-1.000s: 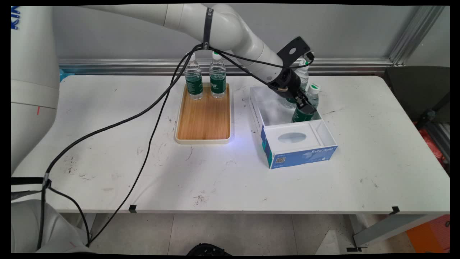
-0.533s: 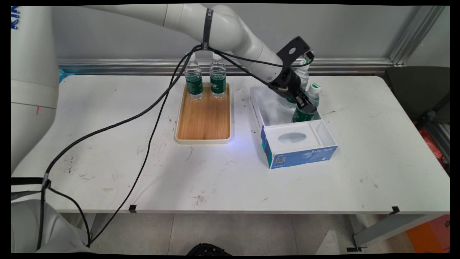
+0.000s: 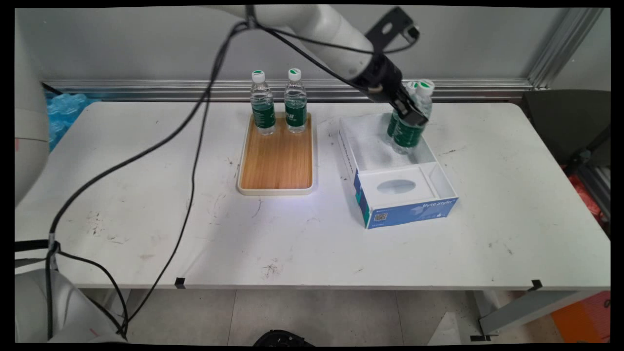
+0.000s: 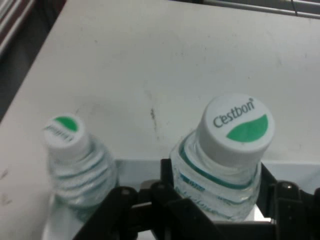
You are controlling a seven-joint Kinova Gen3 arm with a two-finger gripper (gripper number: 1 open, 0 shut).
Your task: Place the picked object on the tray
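Black two-finger pincer (image 3: 412, 116) is clamped on a clear plastic water bottle with green label and white-green cap (image 3: 414, 124), now raised higher than a second ago; bottle bottom hangs above the floor of the open white-and-blue cardboard box (image 3: 404, 195). Hand view: fingers on either side of the bottle (image 4: 225, 165) below the cap. A second matching bottle (image 3: 393, 122) stands just behind it in the box. Two more bottles (image 3: 263, 103) (image 3: 295, 101) unchanged at the far end of the wooden tray with cream rim (image 3: 276, 158) on the white table (image 3: 292, 239).
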